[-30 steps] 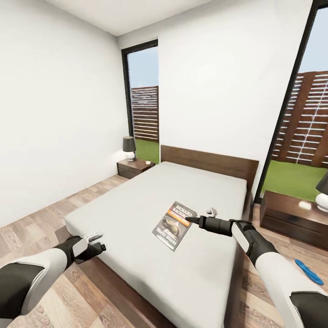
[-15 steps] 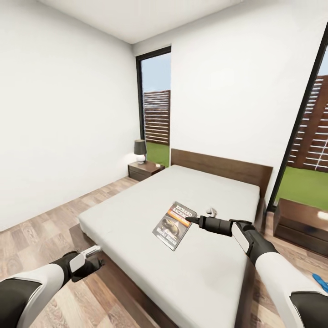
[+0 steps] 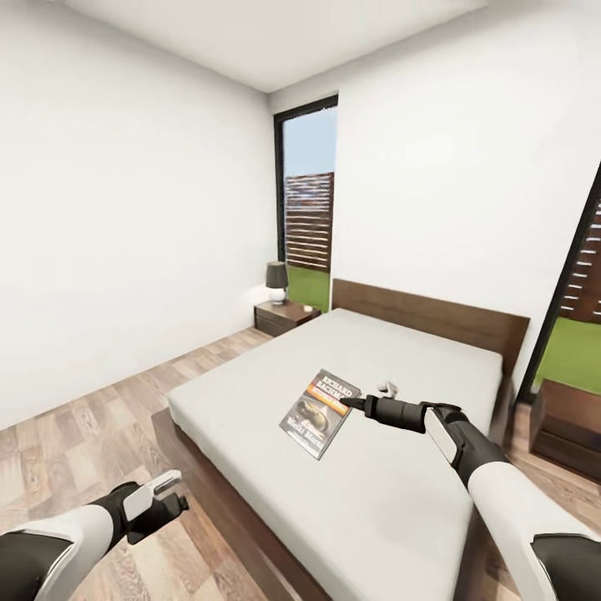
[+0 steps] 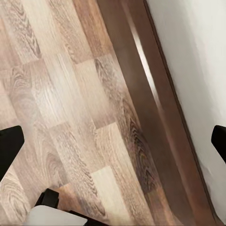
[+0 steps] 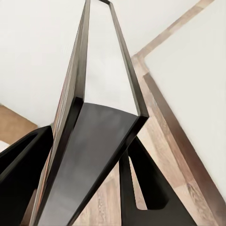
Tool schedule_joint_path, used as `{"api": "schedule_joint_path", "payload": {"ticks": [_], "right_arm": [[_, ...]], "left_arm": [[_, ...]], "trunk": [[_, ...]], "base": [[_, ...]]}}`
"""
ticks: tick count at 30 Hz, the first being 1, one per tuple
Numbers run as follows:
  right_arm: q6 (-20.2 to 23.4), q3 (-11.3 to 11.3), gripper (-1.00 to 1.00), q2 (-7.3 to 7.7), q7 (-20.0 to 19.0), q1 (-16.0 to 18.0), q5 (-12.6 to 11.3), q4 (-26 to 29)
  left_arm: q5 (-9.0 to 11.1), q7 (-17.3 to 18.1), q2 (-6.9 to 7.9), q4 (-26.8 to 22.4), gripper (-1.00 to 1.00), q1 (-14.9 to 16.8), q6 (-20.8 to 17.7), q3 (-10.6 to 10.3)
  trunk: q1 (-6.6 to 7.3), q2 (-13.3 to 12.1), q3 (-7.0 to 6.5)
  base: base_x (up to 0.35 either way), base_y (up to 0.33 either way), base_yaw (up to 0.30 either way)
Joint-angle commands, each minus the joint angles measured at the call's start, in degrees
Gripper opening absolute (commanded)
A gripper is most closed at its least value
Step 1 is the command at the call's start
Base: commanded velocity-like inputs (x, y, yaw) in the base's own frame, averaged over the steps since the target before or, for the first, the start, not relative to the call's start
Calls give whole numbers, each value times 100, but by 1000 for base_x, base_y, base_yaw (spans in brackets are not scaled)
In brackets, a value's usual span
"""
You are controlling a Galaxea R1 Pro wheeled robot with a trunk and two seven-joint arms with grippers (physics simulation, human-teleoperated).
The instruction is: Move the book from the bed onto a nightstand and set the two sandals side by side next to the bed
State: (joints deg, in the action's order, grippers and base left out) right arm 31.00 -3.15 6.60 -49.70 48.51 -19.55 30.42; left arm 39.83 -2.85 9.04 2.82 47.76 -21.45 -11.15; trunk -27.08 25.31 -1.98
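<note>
The book (image 3: 320, 411) is held above the off-white mattress of the bed (image 3: 367, 467), gripped at its right edge by the right end effector (image 3: 351, 404), which is clenched on it; its dark cover with the white name at the top and the orange band faces up and tilts slightly. In the right wrist view the book (image 5: 94, 122) stands edge-on between the two dark fingers (image 5: 141, 188), with the bed frame and wood floor beyond. The left end effector (image 3: 167, 492) hangs low over the plank floor (image 3: 75, 434) just beside the bed's near corner, its fingers spread apart and holding nothing; the left wrist view looks down on the floor and the dark brown bed frame (image 4: 155, 117). At the far side of the bed a nightstand (image 3: 286, 316) carries a small dark-shaded lamp (image 3: 276, 282), beside a tall black-framed window (image 3: 307, 200). A second nightstand (image 3: 572, 421) stands at the bed's other side.
</note>
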Motion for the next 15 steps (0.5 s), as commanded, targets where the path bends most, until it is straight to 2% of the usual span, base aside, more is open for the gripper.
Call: {"api": "schedule_joint_path", "payload": {"ticks": [1,8,15], "right_arm": [[38,-31,-100,8,13,1,-35,3],[38,-29,-100,8,20,1,175,3],[38,-28,-100,8,28,1,272,0]], "left_arm": [[70,-14,-12,7,100,-25,-17,-45],[76,-14,-55,-1,100,-174,13,-41],[77,-19,-79,3,100,-206,245,-39]], "trunk": [[20,-38,-24],[20,-38,-72],[20,-38,-112]], "base": [[0,0,195],[0,0,209],[0,0,231]]}}
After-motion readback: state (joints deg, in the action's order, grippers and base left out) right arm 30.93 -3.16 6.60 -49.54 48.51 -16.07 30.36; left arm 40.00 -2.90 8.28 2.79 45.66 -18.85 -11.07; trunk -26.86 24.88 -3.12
